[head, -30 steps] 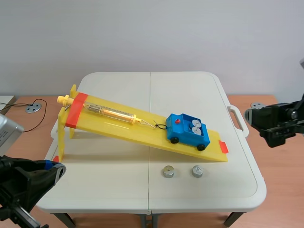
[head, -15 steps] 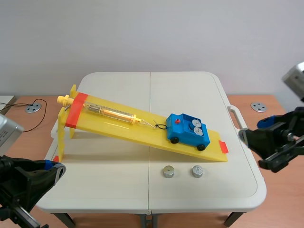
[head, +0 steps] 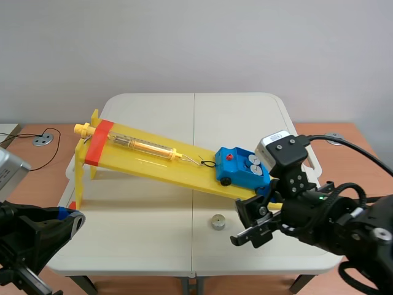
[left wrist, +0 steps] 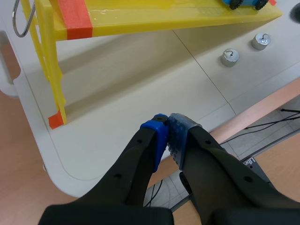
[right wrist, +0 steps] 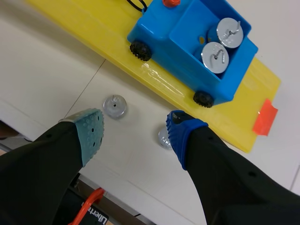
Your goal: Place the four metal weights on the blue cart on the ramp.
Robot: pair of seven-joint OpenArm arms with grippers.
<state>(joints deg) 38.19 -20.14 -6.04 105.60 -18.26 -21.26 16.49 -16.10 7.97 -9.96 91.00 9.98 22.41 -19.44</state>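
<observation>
Left gripper (left wrist: pixel 168 140), closed on nothing, low at the near edge of the table (left wrist: pixel 122 89). Right gripper (right wrist: pixel 136 129), fingers part open and empty, above two loose weights (head: pixel 218 222): one (right wrist: pixel 114 106) just ahead of its grey-green pad (right wrist: pixel 91 133), the other (right wrist: pixel 163 138) half hidden beside its blue pad (right wrist: pixel 180 133). Probably dense, rigid, smooth: pinch across the round sides. Beyond, the blue cart (right wrist: pixel 192 47) on the ramp (right wrist: pixel 154 84) carries two loaded weights (right wrist: pixel 214 54)

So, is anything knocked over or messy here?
Nothing stands out. Two weights sit in the blue cart on the ramp; the other two weights stand upright on the table, just not loaded yet.
</observation>
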